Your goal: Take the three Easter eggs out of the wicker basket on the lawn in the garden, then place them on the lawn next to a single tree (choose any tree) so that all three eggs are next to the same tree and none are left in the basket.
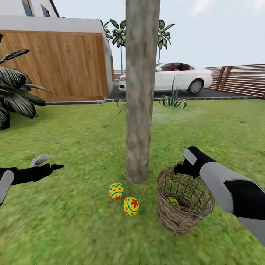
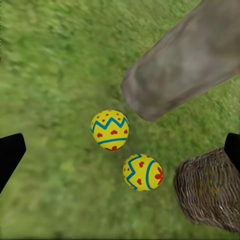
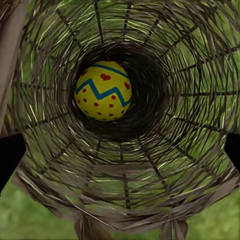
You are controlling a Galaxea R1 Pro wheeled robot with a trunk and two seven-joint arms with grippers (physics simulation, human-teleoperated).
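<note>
Lawn [image 1: 73, 228]: two eggs [image 1: 116, 191] [image 1: 130, 205] beside tree [image 1: 140, 110]; third egg [image 3: 103, 90] in wicker basket [image 1: 184, 217]. Right tool [image 3: 120, 150] spread apart over basket, left tool [image 2: 120, 150] also apart, empty.

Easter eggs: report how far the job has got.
Left: two eggs lie on the lawn beside the tree. In hand: the right gripper, open, is poised at the rim of the wicker basket. Done: the third egg sits in the basket's bottom. The left gripper hangs open, empty.
</note>
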